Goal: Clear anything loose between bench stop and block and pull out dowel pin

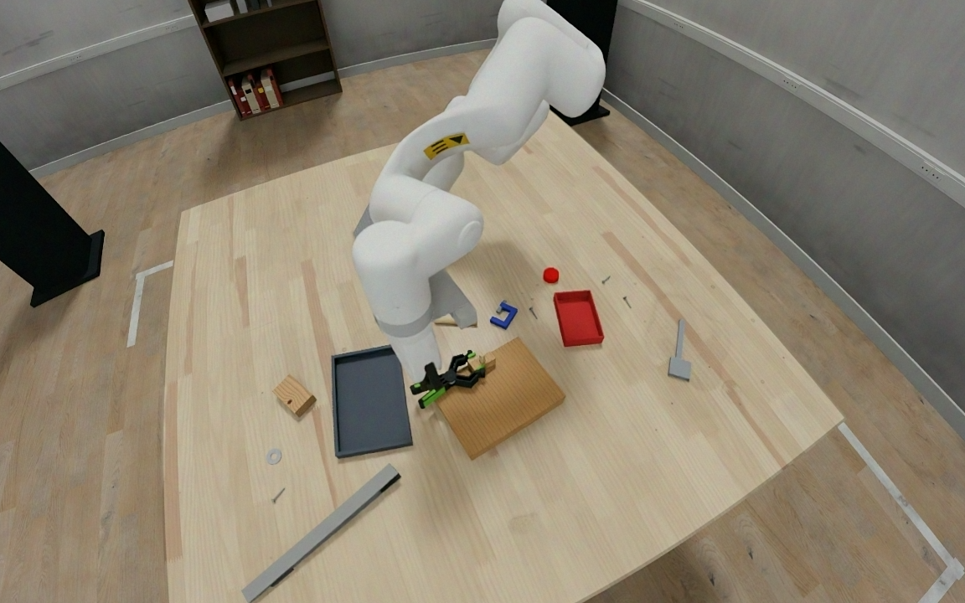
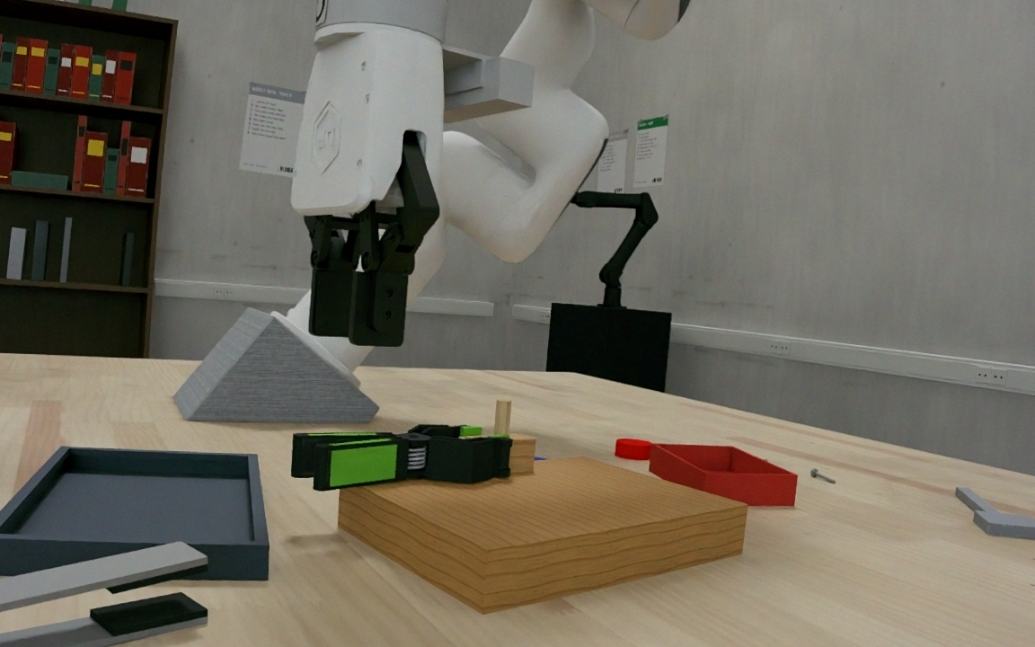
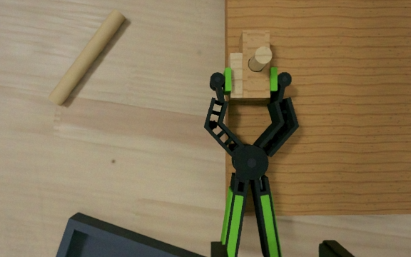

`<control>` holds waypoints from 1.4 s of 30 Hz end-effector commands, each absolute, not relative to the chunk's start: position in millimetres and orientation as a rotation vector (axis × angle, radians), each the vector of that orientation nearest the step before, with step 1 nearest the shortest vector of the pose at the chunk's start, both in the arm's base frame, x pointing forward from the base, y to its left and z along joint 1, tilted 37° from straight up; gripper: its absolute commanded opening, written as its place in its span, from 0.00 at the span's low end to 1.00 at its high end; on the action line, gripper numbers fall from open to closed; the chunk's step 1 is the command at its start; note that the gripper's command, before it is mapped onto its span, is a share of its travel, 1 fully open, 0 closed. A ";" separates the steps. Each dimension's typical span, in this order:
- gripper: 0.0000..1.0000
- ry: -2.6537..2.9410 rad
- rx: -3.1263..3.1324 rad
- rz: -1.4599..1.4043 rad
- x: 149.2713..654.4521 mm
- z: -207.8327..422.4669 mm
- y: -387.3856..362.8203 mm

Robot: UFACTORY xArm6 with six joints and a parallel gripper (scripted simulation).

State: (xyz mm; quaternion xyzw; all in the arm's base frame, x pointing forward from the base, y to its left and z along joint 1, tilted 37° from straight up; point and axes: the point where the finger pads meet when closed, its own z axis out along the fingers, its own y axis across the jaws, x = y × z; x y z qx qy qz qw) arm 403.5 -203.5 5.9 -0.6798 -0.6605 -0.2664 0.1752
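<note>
The bench board [image 1: 516, 404] [image 2: 586, 546] [image 3: 352, 125] lies on the table. At its edge the small wooden block [image 3: 255, 87] [image 2: 523, 452] [image 1: 486, 365] lies flat. The dowel pin [image 3: 260, 58] [image 2: 501, 416] stands upright in its hole. A narrow pale strip, the stop [image 3: 236, 75], touches the block's side, and I see no gap between them. The black and green spring clamp [image 3: 250, 162] [image 2: 393, 462] [image 1: 445, 378] squeezes strip and block together, its handles reaching out past the board. My gripper [image 2: 358, 317] [image 3: 277, 251] hangs well above the clamp handles, open and empty.
A loose dowel [image 3: 85, 57] lies on the table beside the board. A dark grey tray [image 1: 337, 404] [image 2: 103, 554] [image 3: 127, 232] stands close by the clamp handles. A red tray [image 1: 577, 317] [image 2: 722, 474], a red cap [image 1: 550, 274], a blue clamp [image 1: 505, 309] and a grey wedge [image 2: 271, 374] lie farther off.
</note>
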 end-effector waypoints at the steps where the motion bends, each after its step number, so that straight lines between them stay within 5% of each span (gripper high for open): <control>1: 0.50 -1.874 -1.929 -0.756 404.3 7.7 -205.6; 42: 0.50 -1.474 -2.175 -0.643 406.7 26.3 -188.2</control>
